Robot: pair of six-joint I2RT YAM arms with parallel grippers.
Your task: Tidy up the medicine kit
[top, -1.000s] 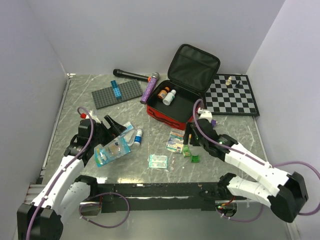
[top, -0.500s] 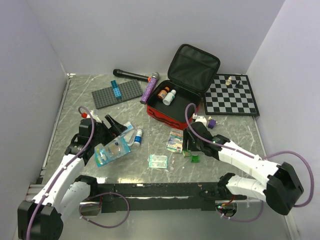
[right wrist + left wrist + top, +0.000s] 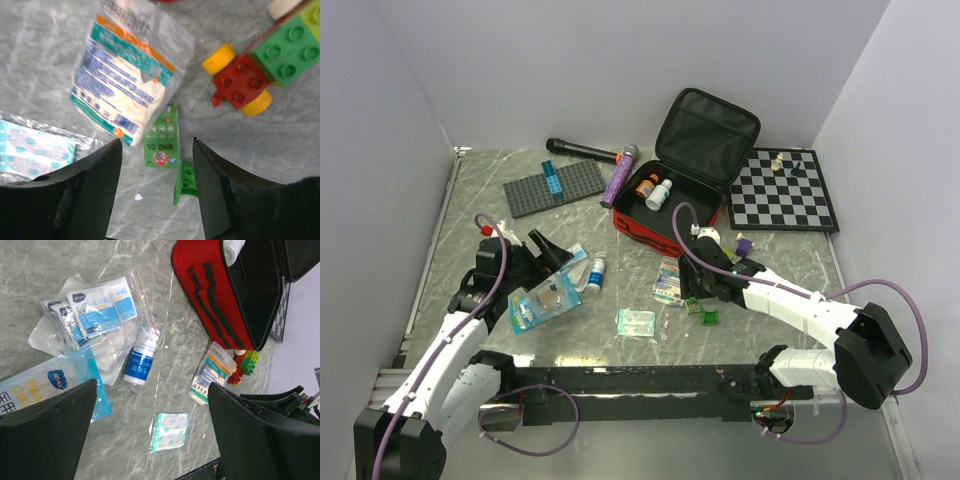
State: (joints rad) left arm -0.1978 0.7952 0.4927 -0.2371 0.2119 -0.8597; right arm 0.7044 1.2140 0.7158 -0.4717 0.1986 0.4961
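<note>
The medicine kit [image 3: 642,228] sits open toward the back middle of the table [image 3: 480,200], its lid propped up. It lies between the grey baseplate [image 3: 555,187] and the chessboard [image 3: 782,190], and two small bottles [image 3: 659,194] lie inside it.

Just in front of the kit, my right gripper [image 3: 156,145] hangs low with its jaws partly open, holding nothing. A small green box [image 3: 161,142] marked WIND OIL lies between my fingers. A white-and-teal packet [image 3: 120,85] touches the box, a toy car of bricks [image 3: 252,75] lies near it, and a bagged sheet of plasters [image 3: 35,150] is on the other side.

My left gripper [image 3: 152,387] is well off to the left, wide open and empty, above a bag of alcohol wipes [image 3: 97,310], a blue-labelled bottle [image 3: 141,360] and a blue pouch [image 3: 45,385].
</note>
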